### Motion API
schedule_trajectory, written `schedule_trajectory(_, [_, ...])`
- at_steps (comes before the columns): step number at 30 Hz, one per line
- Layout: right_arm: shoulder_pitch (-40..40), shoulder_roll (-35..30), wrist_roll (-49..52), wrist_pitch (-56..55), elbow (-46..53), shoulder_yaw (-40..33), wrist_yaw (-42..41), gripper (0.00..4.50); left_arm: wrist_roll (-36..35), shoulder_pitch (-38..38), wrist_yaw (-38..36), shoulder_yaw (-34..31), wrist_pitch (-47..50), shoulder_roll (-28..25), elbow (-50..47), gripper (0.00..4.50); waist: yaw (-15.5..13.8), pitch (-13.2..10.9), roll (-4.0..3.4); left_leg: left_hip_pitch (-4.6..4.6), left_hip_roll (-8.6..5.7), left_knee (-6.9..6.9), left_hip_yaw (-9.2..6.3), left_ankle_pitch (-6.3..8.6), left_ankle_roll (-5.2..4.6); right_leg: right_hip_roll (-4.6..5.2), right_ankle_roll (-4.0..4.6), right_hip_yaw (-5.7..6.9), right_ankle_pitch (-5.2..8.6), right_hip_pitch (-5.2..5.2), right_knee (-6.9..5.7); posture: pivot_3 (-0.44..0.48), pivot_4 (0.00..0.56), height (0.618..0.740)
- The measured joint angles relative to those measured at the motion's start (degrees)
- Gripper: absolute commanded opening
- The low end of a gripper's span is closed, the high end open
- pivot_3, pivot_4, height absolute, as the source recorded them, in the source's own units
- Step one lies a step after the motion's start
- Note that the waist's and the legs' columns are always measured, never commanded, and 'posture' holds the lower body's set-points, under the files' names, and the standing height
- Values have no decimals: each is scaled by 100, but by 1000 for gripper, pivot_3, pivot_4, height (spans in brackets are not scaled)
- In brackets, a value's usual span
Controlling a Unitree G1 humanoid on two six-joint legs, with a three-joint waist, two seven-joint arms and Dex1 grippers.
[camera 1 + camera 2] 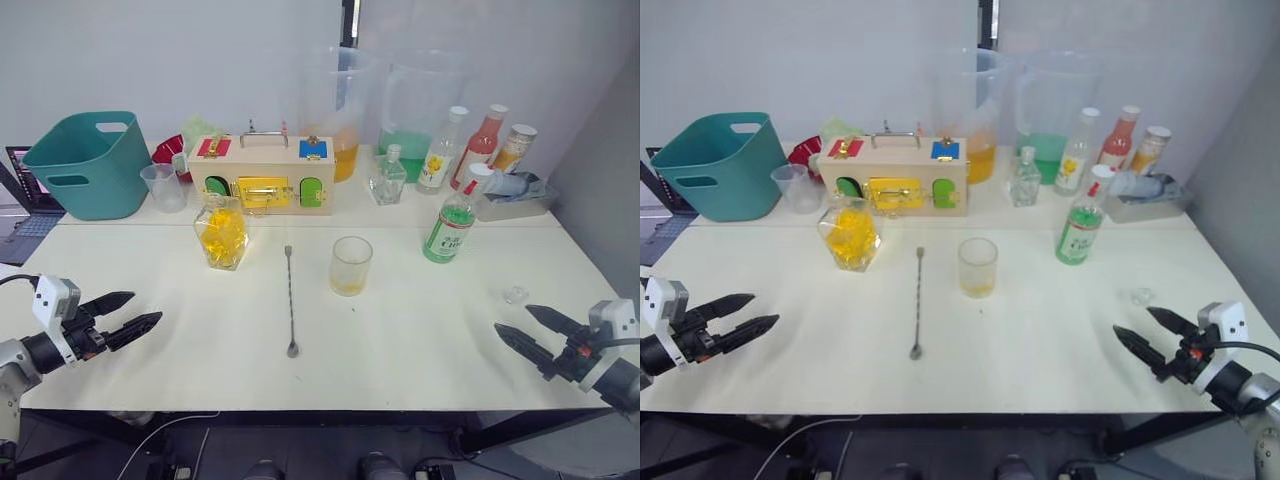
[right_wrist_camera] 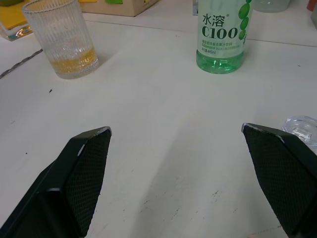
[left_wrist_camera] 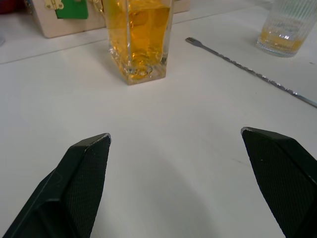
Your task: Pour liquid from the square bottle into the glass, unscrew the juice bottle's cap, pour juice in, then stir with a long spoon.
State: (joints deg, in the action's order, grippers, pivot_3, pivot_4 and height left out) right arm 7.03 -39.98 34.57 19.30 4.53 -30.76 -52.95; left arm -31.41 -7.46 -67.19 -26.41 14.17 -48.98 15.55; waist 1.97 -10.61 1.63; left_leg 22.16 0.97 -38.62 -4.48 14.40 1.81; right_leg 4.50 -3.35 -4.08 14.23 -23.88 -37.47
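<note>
Ribbed glass (image 1: 351, 265) mid-table beside thin twisted-metal long spoon (image 1: 290, 300); left claw (image 1: 128, 312) and right claw (image 1: 528, 329) both released, empty.

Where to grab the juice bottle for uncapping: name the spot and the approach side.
Grip the juice bottle around its labelled midsection, coming from the robot's right with the right gripper, whose fingers are open. It stands upright, slim and round, with bare table on that side, and a mid-body hold leaves the cap free.
</note>
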Motion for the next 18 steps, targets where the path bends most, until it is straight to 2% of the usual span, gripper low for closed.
schedule_trajectory(9, [58,233,44,24,296,-12,445,4500,-271,-1164,-125,823,762,67,-985,4461,30,0,0,1,-2,-2,-1,0,0,0,-1,-1,0,0,-4,0,150,740])
schedule_trajectory(13, [-425,58,58,227,144,0,558,4500,-664,-1433,-164,1079,1295,70,-1710,4461,99,1,-2,0,2,2,0,0,0,-5,0,-5,0,-11,-11,0,150,740])
schedule_trajectory(18, [-1219,-300,30,356,-440,185,412,4500,-1086,-1298,-39,1025,1754,64,-2493,4461,115,2,-5,1,2,4,0,0,0,-5,1,-7,0,-9,-9,0,150,740])
